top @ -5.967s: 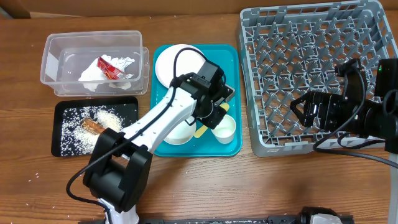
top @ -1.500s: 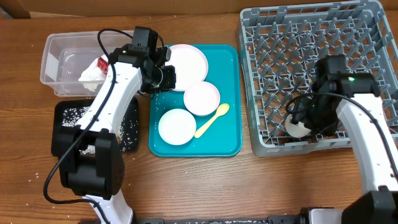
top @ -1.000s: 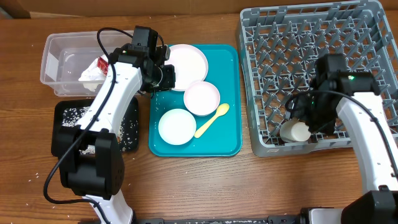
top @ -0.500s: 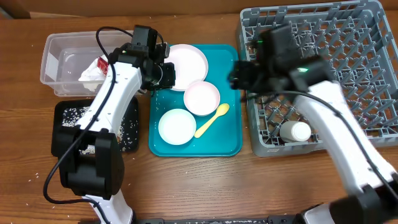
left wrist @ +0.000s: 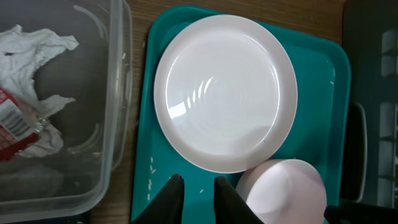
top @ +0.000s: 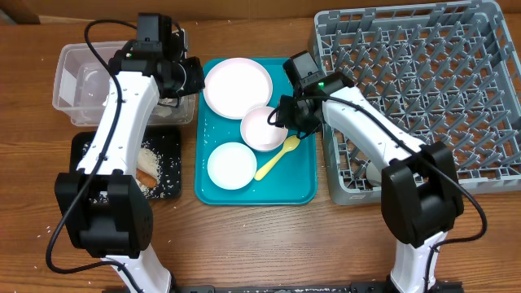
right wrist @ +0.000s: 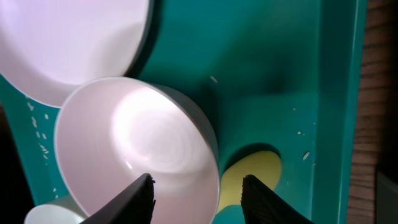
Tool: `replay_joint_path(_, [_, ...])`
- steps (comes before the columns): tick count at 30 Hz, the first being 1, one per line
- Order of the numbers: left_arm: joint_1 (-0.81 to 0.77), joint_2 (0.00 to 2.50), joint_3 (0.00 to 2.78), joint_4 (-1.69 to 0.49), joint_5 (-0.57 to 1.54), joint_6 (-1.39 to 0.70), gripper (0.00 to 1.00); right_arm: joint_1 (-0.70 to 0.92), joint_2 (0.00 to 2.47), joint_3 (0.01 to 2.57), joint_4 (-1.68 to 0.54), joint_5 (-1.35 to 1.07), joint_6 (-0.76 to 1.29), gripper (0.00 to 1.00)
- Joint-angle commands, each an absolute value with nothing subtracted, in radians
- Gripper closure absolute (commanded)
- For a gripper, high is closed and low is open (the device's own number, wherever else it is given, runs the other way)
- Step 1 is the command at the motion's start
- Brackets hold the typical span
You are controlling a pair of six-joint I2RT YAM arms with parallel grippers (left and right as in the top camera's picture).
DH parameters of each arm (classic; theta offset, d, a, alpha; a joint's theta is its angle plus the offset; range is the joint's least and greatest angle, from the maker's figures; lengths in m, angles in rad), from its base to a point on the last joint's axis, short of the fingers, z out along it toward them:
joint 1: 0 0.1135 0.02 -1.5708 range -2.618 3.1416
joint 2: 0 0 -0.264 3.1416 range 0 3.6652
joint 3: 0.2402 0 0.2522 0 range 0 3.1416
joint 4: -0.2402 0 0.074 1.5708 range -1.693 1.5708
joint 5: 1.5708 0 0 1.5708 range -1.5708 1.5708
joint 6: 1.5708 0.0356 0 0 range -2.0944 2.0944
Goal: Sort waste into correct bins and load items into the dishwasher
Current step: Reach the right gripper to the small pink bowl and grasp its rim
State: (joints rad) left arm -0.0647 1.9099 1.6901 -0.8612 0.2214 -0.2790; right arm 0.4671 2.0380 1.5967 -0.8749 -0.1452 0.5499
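On the teal tray [top: 297,187] lie a round white-pink plate [top: 238,87], two bowls [top: 262,130] [top: 231,165] and a pale yellow spoon [top: 277,157]. My right gripper [top: 286,114] hangs open over the upper bowl [right wrist: 137,143]. One finger [right wrist: 140,196] is above the bowl's inside and the other finger [right wrist: 258,196] is above the spoon's end [right wrist: 255,171]. My left gripper [top: 192,79] hovers between the clear tub [top: 69,61] and the plate [left wrist: 224,93], jaws a narrow gap apart and holding nothing. A white cup [top: 370,172] lies in the grey dish rack [top: 423,49].
In the left wrist view the clear tub [left wrist: 93,143] holds a red wrapper [left wrist: 12,121] and white tissue [left wrist: 31,46]. The black tray [top: 85,183] carries rice [top: 151,155] and a brown lump [top: 145,174]. A few grains lie on the table at the left.
My right arm left the cup lying in the rack and swung left onto the tray above the bowl, its jaws narrowing. My left gripper drew back from the plate toward the tub.
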Motion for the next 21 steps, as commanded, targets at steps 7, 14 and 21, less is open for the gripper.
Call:
replay_joint_path(7, [-0.039,1.909,1.744,-0.899,0.055,-0.254,0.21,0.478,2.092,1.608,-0.853,-0.131,0.558,0.74])
replay_joint_path(14, [-0.039,1.909,1.743,-0.912,0.055,-0.254,0.0,0.478,2.093,1.589,-0.838,-0.12,0.558,0.82])
replay_joint_path(21, [-0.039,1.909,1.743,-0.912,0.055,-0.254,0.0,0.478,2.093,1.571,-0.839,-0.091,0.554,0.96])
